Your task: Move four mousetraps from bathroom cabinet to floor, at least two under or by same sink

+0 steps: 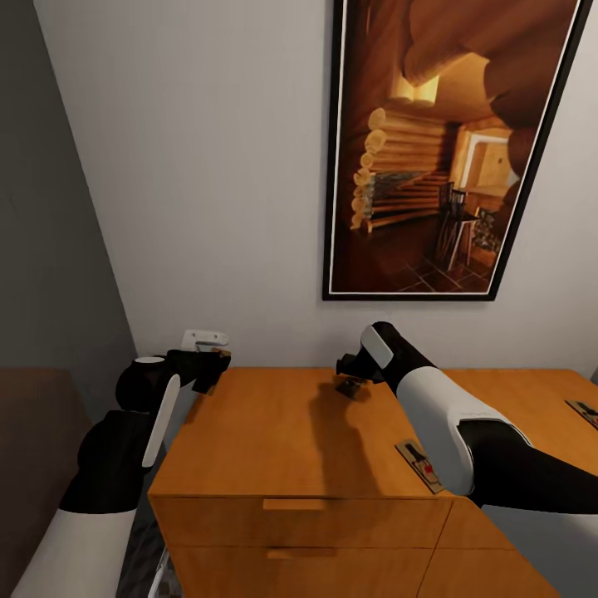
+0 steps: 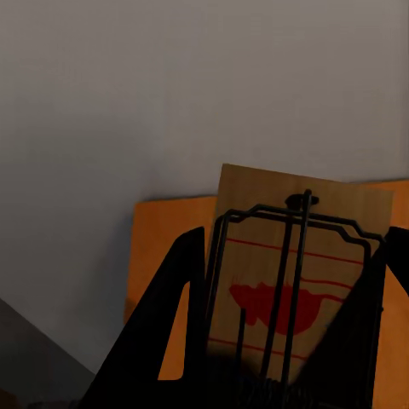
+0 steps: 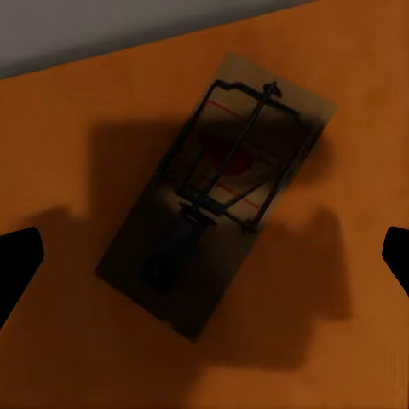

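Orange-brown wood everywhere here: the cabinet (image 1: 282,432) sits against a pale wall (image 1: 208,166), flat top bare in the middle, drawers along the front. A big framed picture (image 1: 448,149) of a log cabin interior hangs above its back edge.

The left claw (image 1: 218,362) is just off the cabinet's back left corner, clamped on a mousetrap (image 2: 294,273); the left wrist view has the tan board standing up between the two dark fingers (image 2: 166,332), red spot and wire bar facing the camera.

The right claw (image 1: 349,375) hangs right over a second mousetrap (image 3: 217,192) lying flat on the top near the back edge, about mid-width. Its jaws are spread wide, one fingertip (image 3: 17,264) off each side of the board, not touching it.

A third trap (image 1: 419,462) lies near the front edge beside the right forearm, and a fourth trap (image 1: 585,410) sits at the far right edge of the top.
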{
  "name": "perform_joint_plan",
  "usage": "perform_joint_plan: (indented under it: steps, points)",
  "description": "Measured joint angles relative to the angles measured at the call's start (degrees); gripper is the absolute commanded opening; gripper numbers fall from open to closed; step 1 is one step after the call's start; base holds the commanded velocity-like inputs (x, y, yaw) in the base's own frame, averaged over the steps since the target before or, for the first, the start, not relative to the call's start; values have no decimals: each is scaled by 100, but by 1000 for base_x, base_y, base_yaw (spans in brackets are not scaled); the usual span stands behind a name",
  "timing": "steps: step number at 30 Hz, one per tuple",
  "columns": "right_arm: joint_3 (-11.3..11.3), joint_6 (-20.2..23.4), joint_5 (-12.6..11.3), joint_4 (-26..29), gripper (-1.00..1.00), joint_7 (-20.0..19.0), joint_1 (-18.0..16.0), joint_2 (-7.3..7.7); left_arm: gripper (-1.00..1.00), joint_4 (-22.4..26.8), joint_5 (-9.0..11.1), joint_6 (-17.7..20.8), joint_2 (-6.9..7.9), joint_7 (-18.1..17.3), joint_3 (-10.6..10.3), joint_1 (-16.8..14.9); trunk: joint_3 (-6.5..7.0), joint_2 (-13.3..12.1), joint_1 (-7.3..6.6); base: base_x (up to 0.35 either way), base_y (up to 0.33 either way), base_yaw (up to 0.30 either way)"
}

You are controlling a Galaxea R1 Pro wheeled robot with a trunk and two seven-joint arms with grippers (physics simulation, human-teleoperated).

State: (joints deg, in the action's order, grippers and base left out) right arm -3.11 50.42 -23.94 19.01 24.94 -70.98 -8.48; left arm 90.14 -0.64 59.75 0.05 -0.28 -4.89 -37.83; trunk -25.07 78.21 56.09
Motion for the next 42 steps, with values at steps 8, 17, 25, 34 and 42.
perform_joint_plan:
  steps: [8, 17, 25, 34, 42]
  points:
    - [0, -7, 0, 6, 100, 0, 0, 0, -100, 2, 0, 0, 2, 0, 0, 0, -90, 202, 111, 0, 0, 0]
    - [0, -8, 0, 7, 100, 0, -37, 0, -100, 6, 0, 0, 2, 0, 0, 0, -90, 202, 111, 0, 0, 0]
    - [0, -5, 0, 7, 100, 0, -68, 2, -100, 7, 0, 0, 1, -1, 0, 0, -108, 241, 132, 0, 0, 0]
    - [0, -7, 1, 7, 100, 0, -85, 4, -100, 7, 0, 0, 2, 0, 0, 0, -198, 443, 242, 0, 0, 0]
    - [0, -8, -3, 7, 100, 0, -87, 6, -100, 7, 0, 0, 2, 0, 0, 0, -198, 443, 242, 0, 0, 0]
